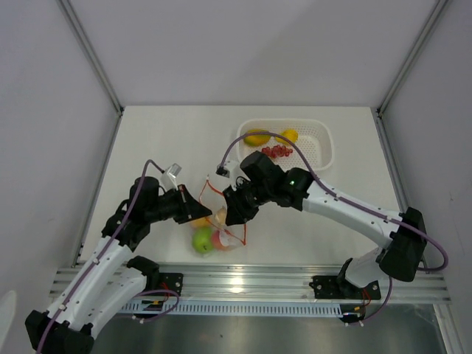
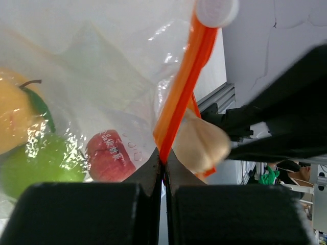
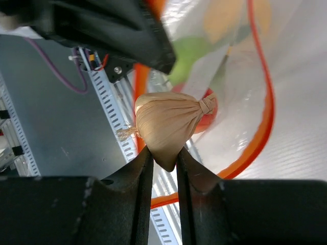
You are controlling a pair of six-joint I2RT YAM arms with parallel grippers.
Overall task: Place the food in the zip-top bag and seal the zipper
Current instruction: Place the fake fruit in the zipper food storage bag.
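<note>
The clear zip-top bag (image 1: 223, 221) hangs between both arms near the table's front edge, its orange zipper (image 2: 180, 94) parted into an open loop (image 3: 261, 127). My left gripper (image 2: 164, 163) is shut on the zipper strip at one side of the mouth. Inside lie a green apple (image 1: 202, 240), a red fruit (image 2: 109, 155) and a yellow mango (image 2: 13, 115). My right gripper (image 3: 163, 153) is shut on a beige, garlic-shaped piece of food (image 3: 166, 122) and holds it at the bag's mouth (image 2: 202, 144), beside the left fingers.
A white perforated basket (image 1: 322, 147) stands at the back right with two yellow fruits (image 1: 256, 137) and a dark red grape bunch (image 1: 276, 151). An aluminium rail (image 1: 243, 280) runs along the near edge under the bag.
</note>
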